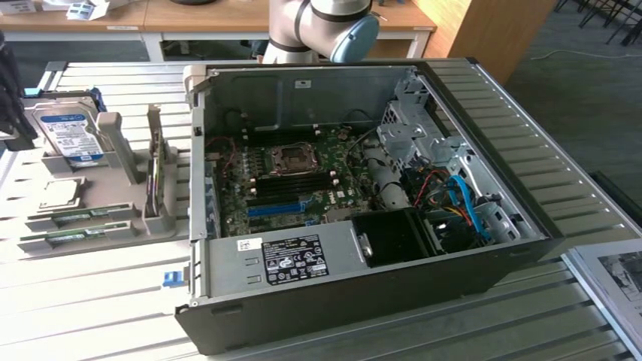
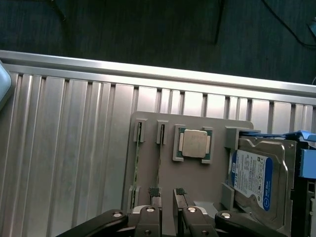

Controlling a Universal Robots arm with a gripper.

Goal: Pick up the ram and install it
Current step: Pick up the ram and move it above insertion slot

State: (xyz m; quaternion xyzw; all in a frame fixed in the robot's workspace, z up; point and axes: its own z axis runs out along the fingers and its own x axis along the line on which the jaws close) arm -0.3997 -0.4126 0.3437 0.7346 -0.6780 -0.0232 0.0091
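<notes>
In the wrist view the gripper hangs over one edge of the grey tray. Its 2 fingers are spread and hold nothing. The 2 ram sticks lie on edge in narrow slots of this tray, side by side. One finger is close to the end of the stick nearer to the processor; if it touches, I cannot tell. The hard drive stands beyond the processor.

The exterior view gives the wider scene. The tray with the ram sticks rests on the slatted table, just beside the open case, at the exterior view's left. The motherboard lies inside the case, and the arm rises behind it.
</notes>
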